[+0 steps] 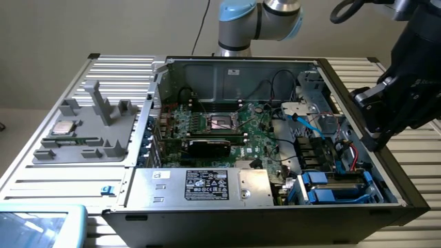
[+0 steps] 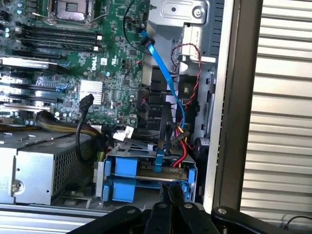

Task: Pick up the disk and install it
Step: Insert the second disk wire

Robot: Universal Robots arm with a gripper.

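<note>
My gripper [image 2: 170, 214] shows its matte black fingers [image 2: 157, 217] drawn together with nothing between them. Just ahead of the fingertips sits the disk [image 2: 146, 176], a flat grey metal slab framed by glossy bright blue plastic rails, lying level in the drive cage at the corner of the open tower case [image 1: 406, 191], next to the case's dark side wall. A flat blue data cable [image 2: 163, 73] and thin red wires [image 2: 187, 53] run down to its connector edge. Further off from the fingers I see the perforated silver power supply [image 2: 44, 168] and, beyond it, the green motherboard [image 2: 112, 53] with its square processor socket [image 2: 73, 7].
</note>
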